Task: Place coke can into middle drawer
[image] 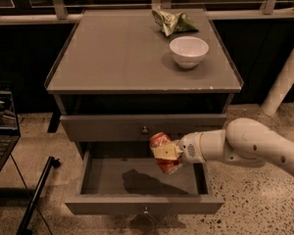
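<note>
The coke can is red with a silver end and sits tilted in my gripper, which is shut on it. A pale finger pad crosses the can's middle. The gripper holds the can in the air over the open middle drawer, just in front of the closed drawer front above it. The can's shadow falls on the drawer's plain grey floor. My white arm reaches in from the right.
A grey cabinet top carries a white bowl and a green-and-white snack bag at the back right. The closed top drawer has a small knob. A laptop and a dark pole stand on the left.
</note>
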{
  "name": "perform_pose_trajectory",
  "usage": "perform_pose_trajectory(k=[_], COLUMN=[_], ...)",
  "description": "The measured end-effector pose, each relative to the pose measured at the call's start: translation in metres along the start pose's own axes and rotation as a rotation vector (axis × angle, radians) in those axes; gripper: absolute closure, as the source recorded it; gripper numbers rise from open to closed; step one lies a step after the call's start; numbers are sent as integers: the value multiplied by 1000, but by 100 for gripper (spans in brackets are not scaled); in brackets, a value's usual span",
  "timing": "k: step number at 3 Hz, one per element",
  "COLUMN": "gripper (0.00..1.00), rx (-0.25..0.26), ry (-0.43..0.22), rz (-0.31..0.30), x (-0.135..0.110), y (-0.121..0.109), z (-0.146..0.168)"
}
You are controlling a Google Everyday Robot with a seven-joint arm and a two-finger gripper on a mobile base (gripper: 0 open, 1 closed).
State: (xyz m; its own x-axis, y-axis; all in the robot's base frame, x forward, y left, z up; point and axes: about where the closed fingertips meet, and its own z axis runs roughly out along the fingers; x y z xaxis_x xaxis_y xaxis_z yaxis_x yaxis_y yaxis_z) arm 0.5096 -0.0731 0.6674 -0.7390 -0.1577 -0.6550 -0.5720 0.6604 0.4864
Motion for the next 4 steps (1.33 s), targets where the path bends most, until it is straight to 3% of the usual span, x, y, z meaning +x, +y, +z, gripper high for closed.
perform_pose_trajectory(k=[2,4], gripper=[100,100], rx=[-18,80], ry=[81,242], rz=[152,243], x=[58,103], y=[-67,-120], z=[65,122])
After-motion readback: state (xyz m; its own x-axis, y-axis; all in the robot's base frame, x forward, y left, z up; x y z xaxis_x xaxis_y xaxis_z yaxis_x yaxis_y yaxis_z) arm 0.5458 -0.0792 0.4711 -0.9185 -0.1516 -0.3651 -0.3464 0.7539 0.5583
